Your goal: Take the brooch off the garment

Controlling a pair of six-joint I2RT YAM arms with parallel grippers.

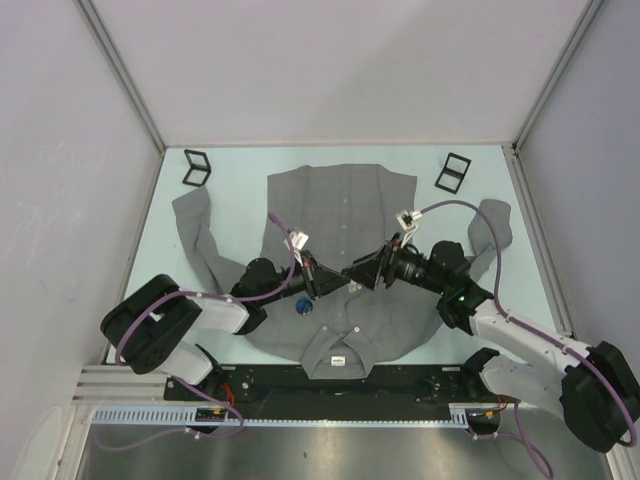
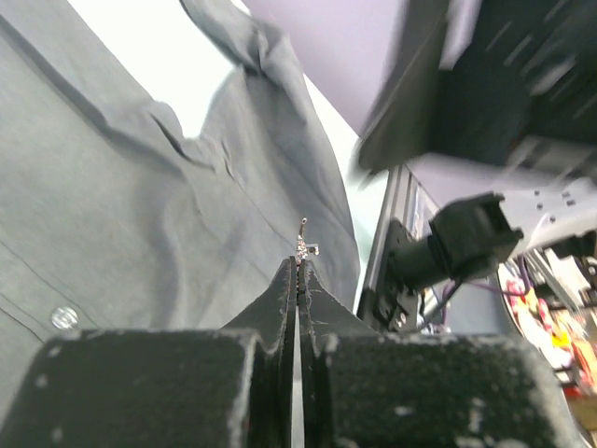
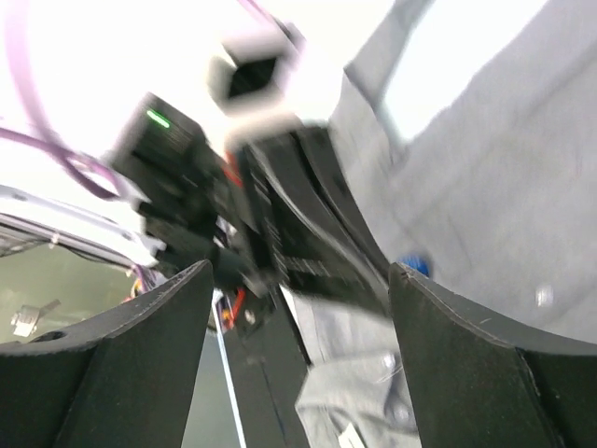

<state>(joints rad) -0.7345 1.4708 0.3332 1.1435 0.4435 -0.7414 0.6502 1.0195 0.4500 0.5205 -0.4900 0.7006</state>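
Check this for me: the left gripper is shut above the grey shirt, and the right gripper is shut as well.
The right gripper is not shut: the right wrist view shows it wide open. The left gripper is shut above the grey shirt, as you said.

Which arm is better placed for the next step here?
Left. The left gripper is shut on a small silvery piece over the shirt; the right gripper is open and empty.

No legible text; the white neck label point(image 1: 338, 361) on the garment point(image 1: 345, 200), lower middle of the overhead view, is too small to read.
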